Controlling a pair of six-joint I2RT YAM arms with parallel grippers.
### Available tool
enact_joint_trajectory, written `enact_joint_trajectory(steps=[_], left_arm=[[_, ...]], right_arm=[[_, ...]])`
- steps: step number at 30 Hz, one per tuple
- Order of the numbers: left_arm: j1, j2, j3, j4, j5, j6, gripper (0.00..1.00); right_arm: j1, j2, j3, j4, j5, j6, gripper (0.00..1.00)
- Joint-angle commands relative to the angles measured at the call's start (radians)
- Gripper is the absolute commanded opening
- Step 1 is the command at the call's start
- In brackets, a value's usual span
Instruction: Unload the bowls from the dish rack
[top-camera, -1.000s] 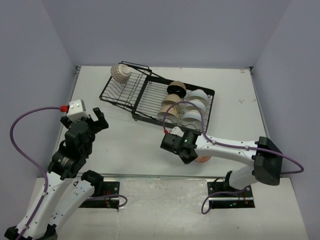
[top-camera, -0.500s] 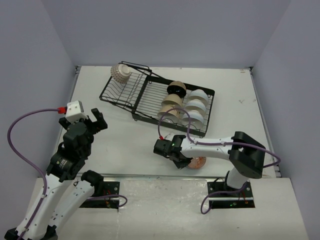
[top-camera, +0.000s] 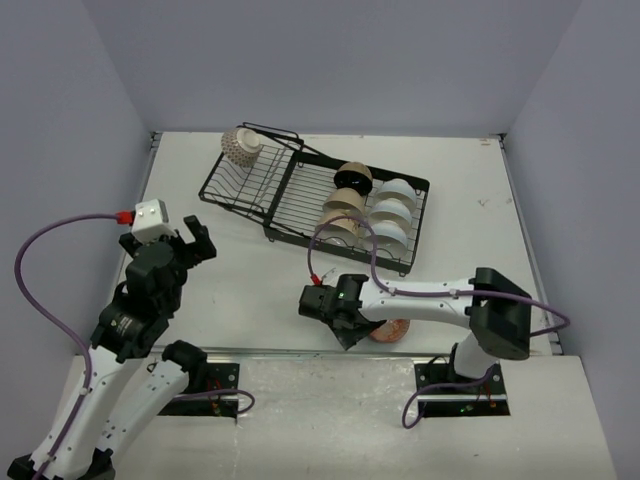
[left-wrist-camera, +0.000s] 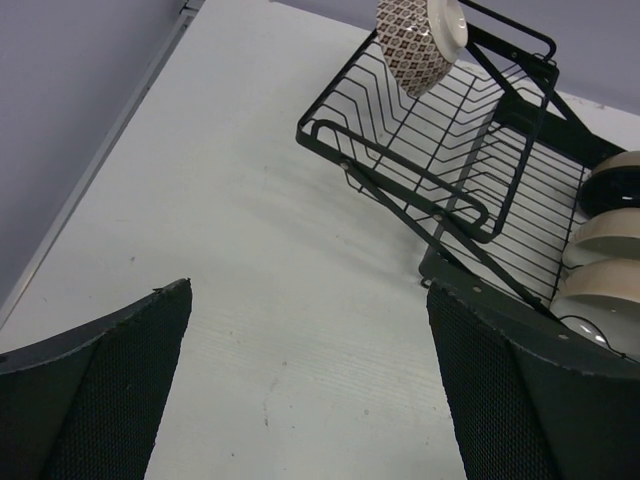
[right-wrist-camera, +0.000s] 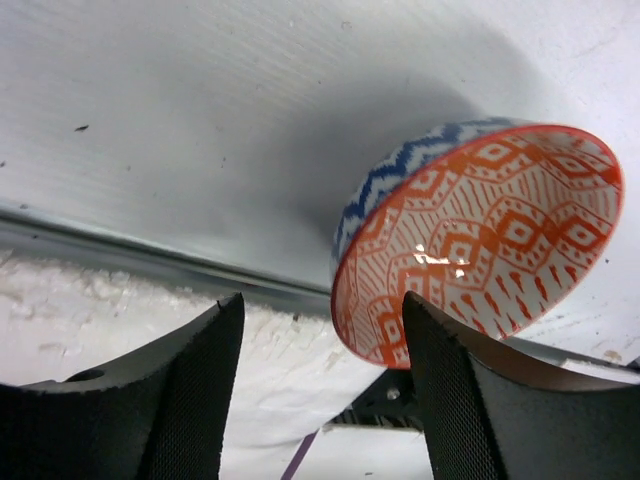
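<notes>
On the white table (top-camera: 240, 290) the black dish rack (top-camera: 283, 190) lies at the far side, a brown-patterned bowl (top-camera: 241, 145) perched at its far left corner and two rows of bowls (top-camera: 395, 190) standing in its right part. A blue-and-orange bowl (right-wrist-camera: 480, 240) sits by the table's near edge beside my right gripper (right-wrist-camera: 322, 330), jaws spread, perhaps brushing its rim; my left gripper (left-wrist-camera: 308, 300), jaws also spread, hangs near-left of the rack.
</notes>
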Motion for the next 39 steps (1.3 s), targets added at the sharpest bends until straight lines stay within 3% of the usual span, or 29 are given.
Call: enact_joint_trajectory(steps=[1, 3, 7, 11, 14, 16, 17, 20, 23, 25, 29, 32, 39], left_arm=[[0.007, 0.029, 0.092, -0.026, 0.059, -0.047, 1.00], [0.007, 0.069, 0.156, -0.045, 0.110, -0.073, 1.00], [0.007, 0.173, 0.250, -0.036, 0.219, -0.107, 1.00], [0.007, 0.317, 0.357, 0.018, 0.365, -0.154, 1.00], [0.014, 0.474, 0.441, 0.063, 0.327, -0.174, 1.00], [0.065, 0.546, 0.503, 0.058, 0.302, -0.173, 1.00], [0.101, 0.586, 0.567, 0.060, 0.357, -0.176, 1.00], [0.279, 0.730, 0.657, 0.115, 0.490, -0.165, 1.00], [0.344, 0.846, 0.748, 0.175, 0.559, -0.136, 1.00], [0.463, 0.911, 0.782, 0.233, 0.668, -0.157, 1.00], [0.692, 1.177, 0.845, 0.421, 1.175, -0.277, 1.00], [0.749, 1.384, 0.949, 0.550, 1.389, -0.406, 1.00], [0.754, 1.669, 1.097, 0.766, 1.524, -0.585, 1.00]], right_arm=[[0.017, -0.102, 0.093, -0.141, 0.049, 0.053, 0.66], [0.018, -0.175, 0.136, -0.184, 0.089, 0.050, 0.67], [0.015, -0.333, 0.223, -0.198, 0.187, -0.022, 0.77], [-0.018, -0.479, 0.228, -0.008, 0.177, -0.169, 0.87], [-0.110, -0.588, 0.138, 0.143, 0.085, -0.238, 0.90], [-0.182, -0.663, 0.060, 0.236, -0.015, -0.278, 0.96], [-0.193, -0.683, 0.040, 0.250, -0.027, -0.283, 0.99], [-0.199, -0.752, 0.000, 0.251, -0.054, -0.292, 0.99], [-0.199, -0.815, -0.014, 0.251, -0.086, -0.295, 0.99], [-0.199, -0.844, -0.027, 0.254, -0.110, -0.300, 0.99], [-0.199, -0.915, -0.051, 0.288, -0.195, -0.315, 0.99], [-0.198, -0.924, -0.053, 0.300, -0.233, -0.318, 0.99], [-0.198, -0.915, -0.065, 0.300, -0.256, -0.303, 0.99]])
